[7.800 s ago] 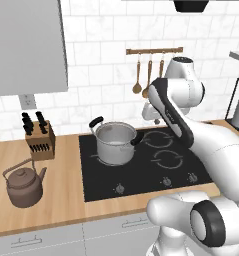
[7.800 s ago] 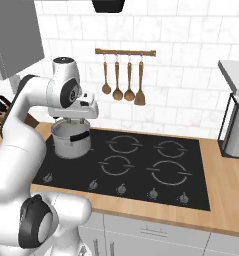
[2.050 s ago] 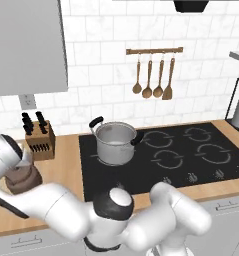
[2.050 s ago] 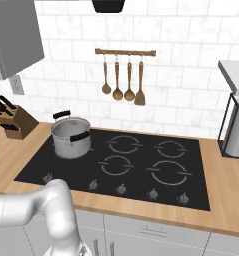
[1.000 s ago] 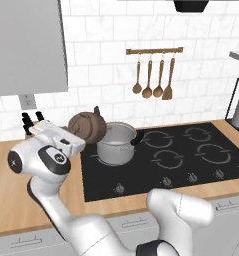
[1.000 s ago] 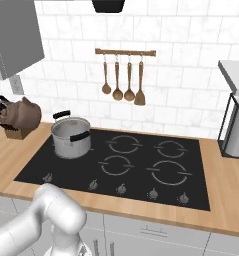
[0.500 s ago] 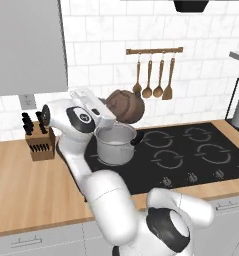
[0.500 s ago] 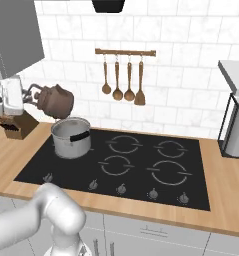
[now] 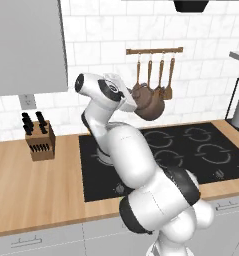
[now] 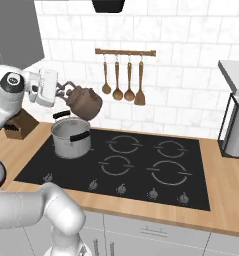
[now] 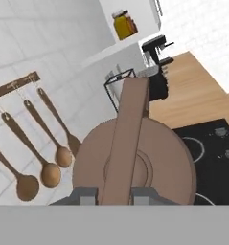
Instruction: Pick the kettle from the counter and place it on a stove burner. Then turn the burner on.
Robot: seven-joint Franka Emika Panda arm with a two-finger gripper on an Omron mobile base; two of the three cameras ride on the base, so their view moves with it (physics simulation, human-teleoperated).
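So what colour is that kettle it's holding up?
Brown-bronze; the kettle shows best in the right base view.

Arm raised high, gripper (image 10: 62,96) level — jaws clamped on kettle (image 10: 85,104) handle

The steel pot (image 9: 105,156) is mostly blocked by the arm in the left base view, just a sliver showing at 9 o'clock of it. Hand view cuts the kettle (image 11: 135,165) off at 6 o'clock, and its handle hides the lid knob. The cooktop knobs (image 10: 122,189) are too small to read.
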